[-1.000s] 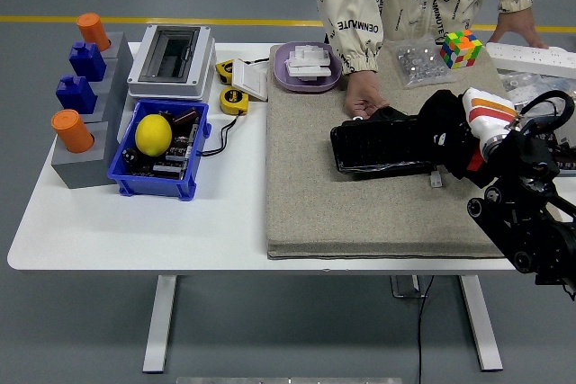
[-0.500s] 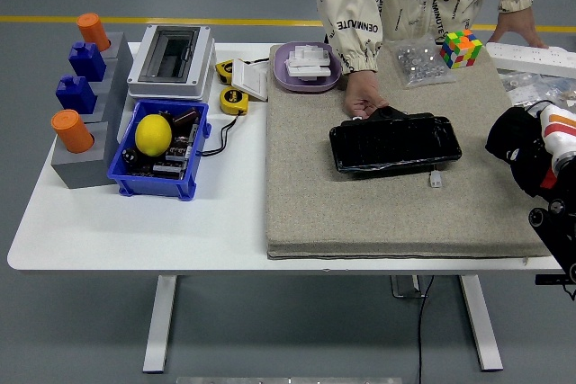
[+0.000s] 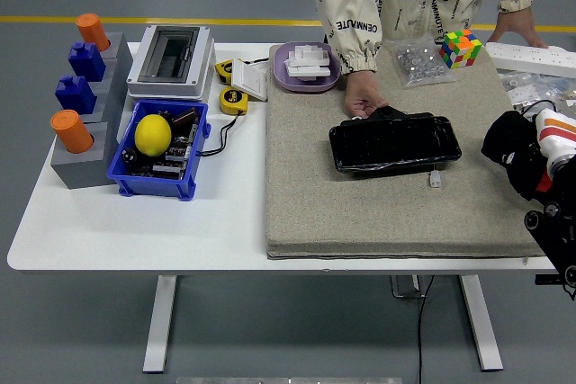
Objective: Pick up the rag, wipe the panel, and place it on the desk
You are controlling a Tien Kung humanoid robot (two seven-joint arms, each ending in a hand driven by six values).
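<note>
Head view: dark rag bunched at the right robot hand, panel waiting on the mat

Head view shows the right robot hand [image 3: 531,164] at the right edge, curled on a black rag [image 3: 506,146] held over the grey mat [image 3: 378,204]. Soft, light and limp, the rag should drape and bunch, so it is best gripped by a gathered fold. Its fingers are mostly hidden by cloth. A person's hand [image 3: 364,96] touches the glossy black panel [image 3: 394,142] at its far-left corner. No left arm shows
</note>
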